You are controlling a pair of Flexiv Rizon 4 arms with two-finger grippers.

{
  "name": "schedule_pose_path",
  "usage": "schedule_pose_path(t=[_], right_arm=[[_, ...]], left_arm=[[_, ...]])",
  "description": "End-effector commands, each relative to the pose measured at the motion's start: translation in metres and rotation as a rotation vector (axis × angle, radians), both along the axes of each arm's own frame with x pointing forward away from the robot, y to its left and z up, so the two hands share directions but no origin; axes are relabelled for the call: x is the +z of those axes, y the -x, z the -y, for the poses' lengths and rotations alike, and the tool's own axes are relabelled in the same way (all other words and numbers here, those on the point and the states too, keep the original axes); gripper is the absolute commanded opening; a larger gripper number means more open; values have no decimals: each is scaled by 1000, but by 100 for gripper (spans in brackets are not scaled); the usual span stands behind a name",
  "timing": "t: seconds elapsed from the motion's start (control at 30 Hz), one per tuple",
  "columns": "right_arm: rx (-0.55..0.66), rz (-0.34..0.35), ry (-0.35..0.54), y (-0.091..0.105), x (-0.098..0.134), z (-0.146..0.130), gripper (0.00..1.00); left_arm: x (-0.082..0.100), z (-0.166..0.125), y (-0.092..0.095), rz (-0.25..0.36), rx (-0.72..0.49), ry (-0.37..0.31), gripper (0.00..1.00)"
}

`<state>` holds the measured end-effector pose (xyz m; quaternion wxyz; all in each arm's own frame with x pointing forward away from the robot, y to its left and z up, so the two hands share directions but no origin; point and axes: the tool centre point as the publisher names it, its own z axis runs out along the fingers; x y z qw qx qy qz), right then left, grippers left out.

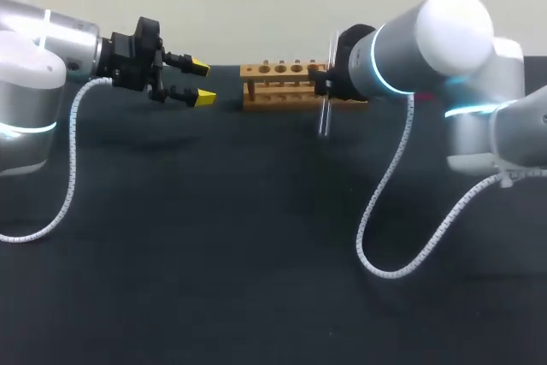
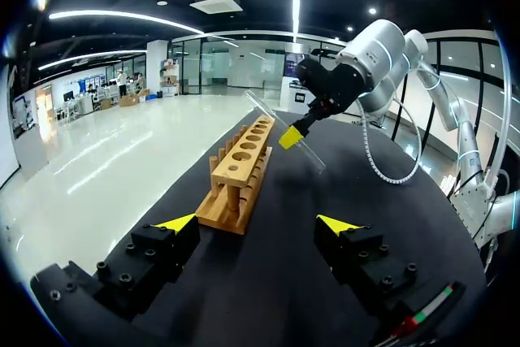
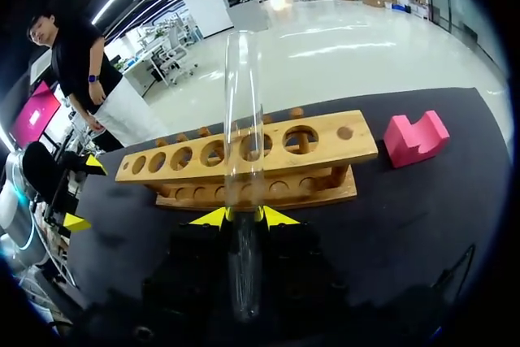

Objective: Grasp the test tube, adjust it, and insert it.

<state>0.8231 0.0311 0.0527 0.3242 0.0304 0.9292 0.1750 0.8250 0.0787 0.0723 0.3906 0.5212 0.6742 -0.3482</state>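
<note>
The right fingers (image 3: 280, 217) pinch the test tube (image 3: 244, 103) near its middle, one end reaching ahead of them over the wooden rack (image 3: 341, 140), so the grasp looks done and adjusting is in hand. The left fingers (image 2: 177, 223) stand spread and empty, the rack ahead of them. Next, I judge, the tube's lower end must be set plumb over a hole; it seems slightly tilted, though the views disagree.

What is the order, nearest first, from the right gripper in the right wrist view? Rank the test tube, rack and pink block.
1. The test tube: clamped between the right gripper's fingers.
2. The wooden rack: just ahead of the fingertips.
3. The pink block: aside, past the rack's end.
</note>
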Motion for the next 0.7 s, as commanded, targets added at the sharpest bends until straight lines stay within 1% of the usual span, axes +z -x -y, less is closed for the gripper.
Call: schedule_pose_path(t=[0.03, 0.1, 0.13, 0.3, 0.5, 0.57, 0.7], right_arm=[[-49, 116, -1, 16, 10, 1, 0], [-56, 122, 1, 18, 14, 1, 0], [-65, 140, 1, 20, 16, 1, 0], [-93, 177, 13, 23, 29, 4, 0], [-112, 224, 31, 20, 45, 9, 0], [-124, 257, 41, 19, 51, 11, 0], [-141, 297, 55, 16, 61, 13, 0]], left_arm=[[-1, 0, 1, 4, 2, 2, 100], [-1, 0, 1, 4, 2, 2, 100], [-1, 0, 1, 4, 2, 2, 100], [-1, 0, 1, 4, 2, 2, 100], [-1, 0, 1, 4, 2, 2, 100], [-1, 0, 1, 4, 2, 2, 100], [-1, 0, 1, 4, 2, 2, 100]])
